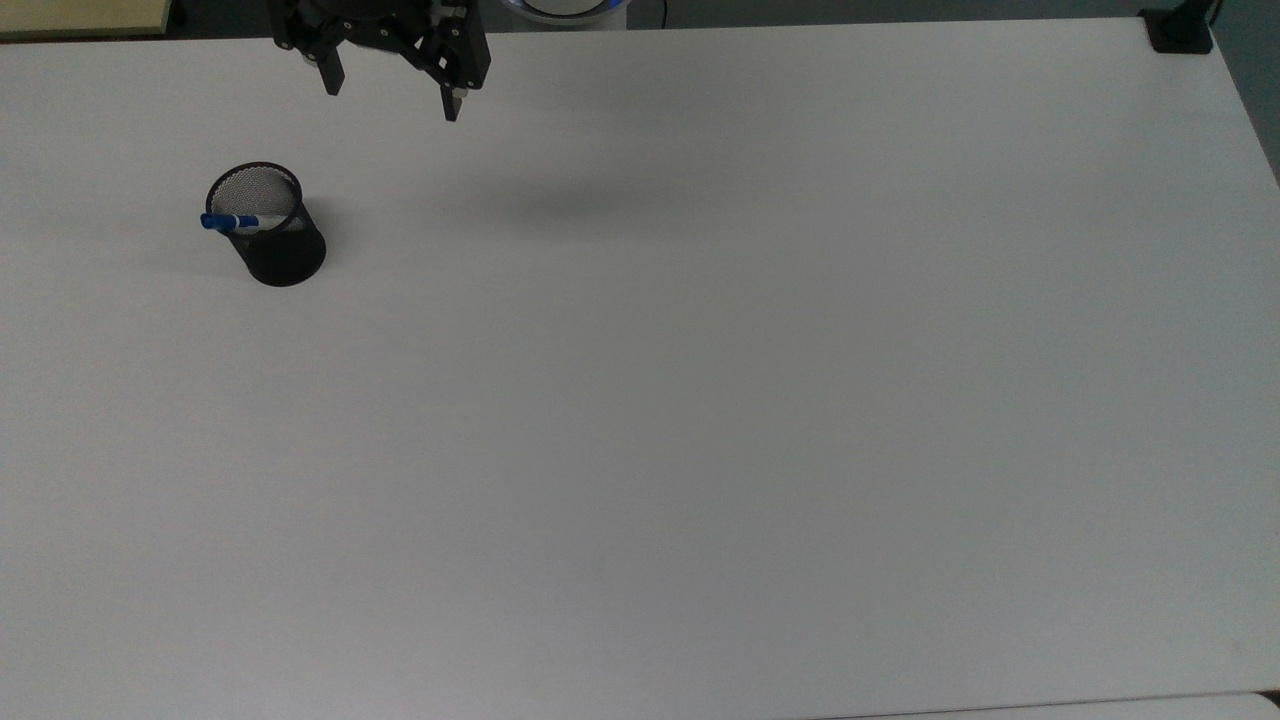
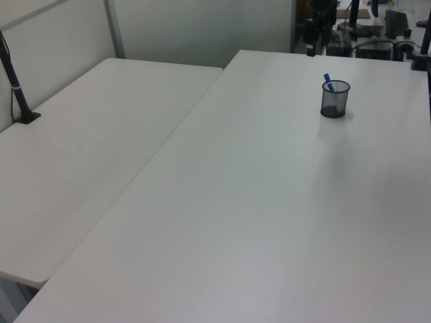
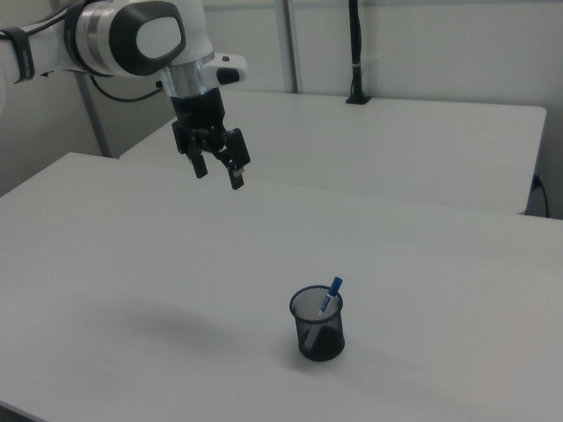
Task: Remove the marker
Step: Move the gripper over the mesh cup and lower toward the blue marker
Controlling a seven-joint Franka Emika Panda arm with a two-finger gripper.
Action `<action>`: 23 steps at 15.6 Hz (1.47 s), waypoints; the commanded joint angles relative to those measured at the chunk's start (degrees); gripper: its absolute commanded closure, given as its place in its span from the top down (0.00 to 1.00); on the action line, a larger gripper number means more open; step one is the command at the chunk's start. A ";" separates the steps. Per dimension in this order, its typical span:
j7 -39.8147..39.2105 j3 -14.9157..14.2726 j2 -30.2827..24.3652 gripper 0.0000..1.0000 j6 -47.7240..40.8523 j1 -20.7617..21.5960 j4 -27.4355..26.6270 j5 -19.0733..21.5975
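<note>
The marker [image 1: 232, 222] stands tilted inside a black mesh cup [image 1: 283, 250], its blue cap poking over the rim on the top view's left. The same cup [image 3: 319, 327] sits near the table's front in the right view, with the marker's blue cap [image 3: 335, 286] above its rim. In the left view the cup [image 2: 334, 101] is far back at the right, the marker [image 2: 328, 81] leaning out of it. My gripper [image 1: 392, 100] hangs open high above the table, well apart from the cup; in the right view the gripper [image 3: 218, 175] is up and to the left of the cup.
The white table [image 1: 700, 400] spreads wide around the cup. A second white table [image 3: 422, 141] stands beside it. A black post [image 3: 354, 53] is clamped to that table's far edge, and a black clamp [image 1: 1180, 30] sits at a corner.
</note>
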 commanded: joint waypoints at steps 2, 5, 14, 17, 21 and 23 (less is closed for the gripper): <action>0.51 -0.17 0.55 1.00 -1.54 0.25 0.74 1.62; 0.77 -0.17 0.55 1.00 -1.63 -0.10 0.74 1.62; 0.68 -0.25 0.99 1.00 -0.58 -2.11 1.00 1.79; 0.68 -0.34 2.83 1.00 5.02 -6.41 1.00 1.53; 0.42 -0.34 7.74 1.00 11.36 -13.09 0.48 0.91; 0.07 -0.34 10.99 1.00 13.12 -14.95 0.48 0.56</action>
